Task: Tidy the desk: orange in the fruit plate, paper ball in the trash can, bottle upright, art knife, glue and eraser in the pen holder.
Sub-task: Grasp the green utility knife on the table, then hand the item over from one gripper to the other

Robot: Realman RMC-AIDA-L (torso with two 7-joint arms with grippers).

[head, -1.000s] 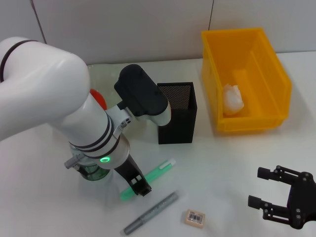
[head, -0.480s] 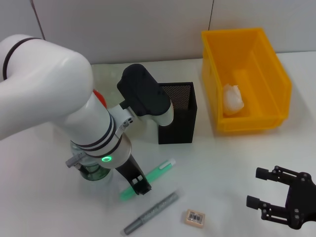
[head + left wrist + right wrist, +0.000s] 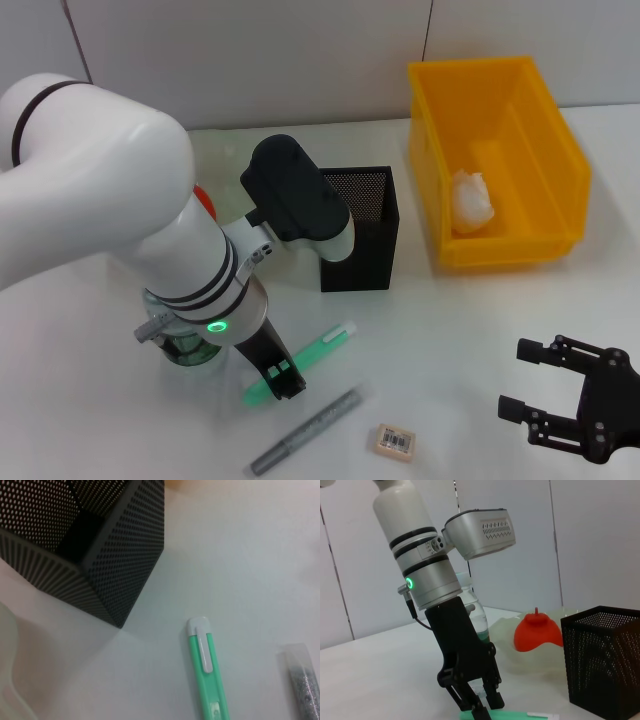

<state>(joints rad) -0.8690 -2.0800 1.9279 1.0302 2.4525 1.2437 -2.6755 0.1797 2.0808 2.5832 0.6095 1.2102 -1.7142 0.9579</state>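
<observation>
The left gripper [image 3: 283, 383] hangs directly over the near-left end of the green art knife [image 3: 300, 361], which lies flat on the bench [image 3: 450, 330]; its long axis runs diagonally, from that near-left end up to its white-clipped tip at the far right, pointing toward the pen holder [image 3: 358, 243]. In the right wrist view the 2 fingers [image 3: 492, 692] stand parted, 1 on each side of the knife's body, tips at or just above the bench, and nothing is yet clamped between them. So the knife sits between the fingers, not beside them, and they straddle its narrow width, which I judge is the right alignment for closing. The grip would land near 1 end, not the middle, so the knife may tip when lifted. The pen holder stands just far-right of the knife's tip, a short carry for this arm. The right gripper [image 3: 575, 402] is parked at the near right of the bench with its fingers spread and empty, well apart from the knife; the left arm is clearly the nearer. The grey glue stick [image 3: 305, 433] lies just near of the knife on a similar diagonal, and the eraser [image 3: 394, 441] lies right of it, both untouched.
</observation>
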